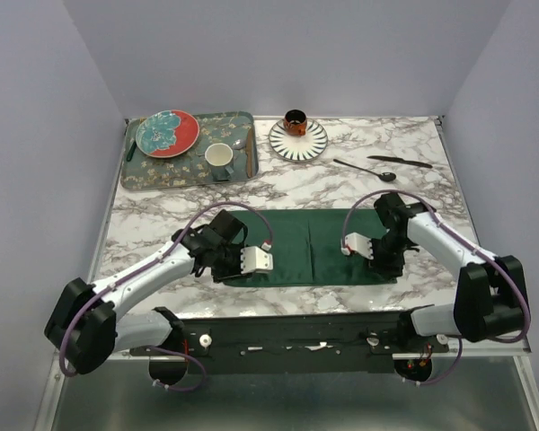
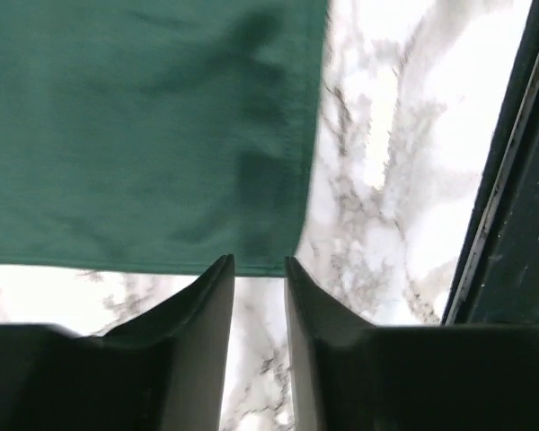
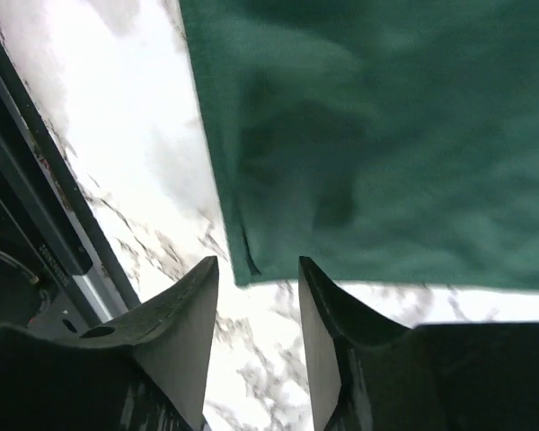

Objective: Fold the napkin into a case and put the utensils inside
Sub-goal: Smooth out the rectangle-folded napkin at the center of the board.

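Folding stage of the place-setting task, seen from overhead and from both wrists. A dark green, slightly shiny cloth napkin [image 1: 292, 242] lies flat as a broad rectangle at the lower centre of the overhead frame, on the white marble-patterned desk [image 1: 207, 193], with a faint crease across its middle.

The left gripper [image 2: 259, 262] sits at the napkin's lower-left corner and the right gripper [image 3: 256, 262] at its lower-right corner. In each wrist view the jaws are released: a clear gap separates the two dark fingers, bare desk shows through it, and the cloth corner lies just beyond the tips, ungrasped.

The two slim matte black utensils [image 1: 364, 169] rest at the upper right of the overhead frame, well apart from the napkin.

Judged stage: the fold is in hand, and the cloth is too broad to serve as the narrow case, so the pocket is not yet formed and the cutlery step has not begun.

The next move probably calls for both jaws to clench on their corners together, then lift and carry that edge evenly, so the layers land aligned and unwrinkled.
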Controlling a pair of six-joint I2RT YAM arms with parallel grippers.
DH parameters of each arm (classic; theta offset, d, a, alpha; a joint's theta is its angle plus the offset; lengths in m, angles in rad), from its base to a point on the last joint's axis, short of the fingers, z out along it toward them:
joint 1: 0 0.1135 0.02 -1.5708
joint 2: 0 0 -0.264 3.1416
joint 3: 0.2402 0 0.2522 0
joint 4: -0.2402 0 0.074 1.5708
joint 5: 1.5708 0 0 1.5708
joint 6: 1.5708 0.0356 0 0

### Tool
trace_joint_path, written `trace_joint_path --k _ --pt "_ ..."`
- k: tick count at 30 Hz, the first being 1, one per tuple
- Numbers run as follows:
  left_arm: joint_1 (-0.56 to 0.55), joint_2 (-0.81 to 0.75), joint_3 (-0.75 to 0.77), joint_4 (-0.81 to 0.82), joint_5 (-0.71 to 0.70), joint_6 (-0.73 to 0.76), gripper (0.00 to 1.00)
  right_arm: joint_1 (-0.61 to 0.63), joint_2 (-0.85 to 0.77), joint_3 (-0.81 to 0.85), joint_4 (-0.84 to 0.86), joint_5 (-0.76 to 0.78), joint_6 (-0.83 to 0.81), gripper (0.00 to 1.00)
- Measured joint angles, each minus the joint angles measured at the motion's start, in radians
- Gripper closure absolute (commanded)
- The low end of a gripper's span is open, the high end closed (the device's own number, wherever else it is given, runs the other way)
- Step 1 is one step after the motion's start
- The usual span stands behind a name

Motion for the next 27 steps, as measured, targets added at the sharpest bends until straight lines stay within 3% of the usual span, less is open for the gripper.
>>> trace_joint_path --k 1,2,3,4,6,12,16,19,21,23,27 --pt "0.0 -0.014 0.022 -0.015 0.002 -0.01 0.39 0.0 -0.011 0.021 -0.019 -0.005 0.0 0.4" --pt "0.0 -0.029 0.046 -0.021 0.002 -0.024 0.12 0.0 -0.023 0.047 -0.034 -0.01 0.0 0.34" --pt "0.0 -0.053 0.089 -0.029 0.003 -0.045 0.04 0.0 -0.038 0.083 -0.05 -0.022 0.01 0.22" --pt "0.001 -0.068 0.121 -0.033 0.004 -0.058 0.01 0.0 -0.054 0.157 -0.081 -0.042 0.026 0.2" --pt "0.008 -0.109 0.193 -0.012 0.003 -0.111 0.01 -0.005 -0.071 0.269 -0.085 -0.083 0.063 0.0" --pt "0.031 -0.141 0.396 0.176 -0.124 -0.399 0.01 -0.038 -0.065 0.605 -0.018 -0.247 0.33 0.0" --pt "0.037 -0.037 0.494 0.32 -0.234 -0.568 0.01 -0.044 -0.037 0.731 0.193 -0.329 0.647 0.0" --pt "0.042 0.083 0.586 0.33 -0.273 -0.663 0.01 -0.044 0.068 0.816 0.272 -0.382 0.824 0.0" --pt "0.066 0.22 0.691 0.328 -0.223 -0.749 0.01 -0.045 0.228 0.951 0.316 -0.458 0.957 0.0" --pt "0.131 0.283 0.681 0.37 -0.107 -0.847 0.01 -0.046 0.37 1.041 0.338 -0.522 1.046 0.0" --pt "0.246 0.29 0.504 0.514 0.008 -1.06 0.01 -0.048 0.515 0.94 0.409 -0.604 1.259 0.0"
